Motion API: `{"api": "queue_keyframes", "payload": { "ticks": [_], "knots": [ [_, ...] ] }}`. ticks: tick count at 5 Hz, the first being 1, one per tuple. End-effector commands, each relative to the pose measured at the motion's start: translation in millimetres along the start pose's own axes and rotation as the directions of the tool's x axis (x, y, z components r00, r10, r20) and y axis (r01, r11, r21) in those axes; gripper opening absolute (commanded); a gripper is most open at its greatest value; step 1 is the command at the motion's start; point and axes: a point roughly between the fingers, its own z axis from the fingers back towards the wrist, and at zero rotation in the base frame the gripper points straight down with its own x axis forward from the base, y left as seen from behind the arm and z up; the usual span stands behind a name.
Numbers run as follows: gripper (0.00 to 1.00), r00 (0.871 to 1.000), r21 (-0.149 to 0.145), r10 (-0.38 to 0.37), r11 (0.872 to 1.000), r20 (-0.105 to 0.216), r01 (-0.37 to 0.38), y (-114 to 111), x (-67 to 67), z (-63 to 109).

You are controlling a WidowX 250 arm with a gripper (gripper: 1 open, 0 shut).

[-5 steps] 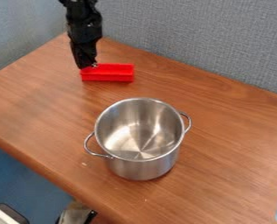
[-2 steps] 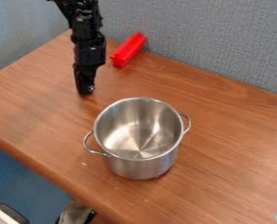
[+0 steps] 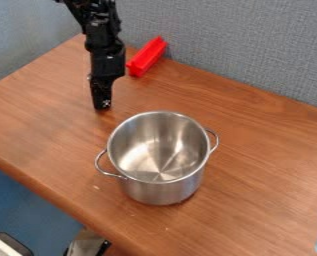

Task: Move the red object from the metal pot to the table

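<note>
Red block is out of the pot, I can see that plainly: it lies on the worktop at the far edge, close to the blue wall, angled, well apart from the pot. The pot looks empty from here, just bare shiny steel inside. My gripper points down at the wood between block and pot, jaws pinched together with nothing between them. It's just beside the near end of the block's side of the worktop, not touching the block as far as I can tell. So I judge the move itself done: block on the wood, pot cleared. All that seems left is lifting the arm away and leaving things as they lie.
</note>
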Motion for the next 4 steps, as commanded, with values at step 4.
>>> {"api": "queue_keyframes", "payload": {
  "ticks": [4],
  "knots": [
    [0.00, 1.000, 0.088, 0.013, 0.996, 0.024, -0.015, -17, 42.0, 15.1]
  ]
}}
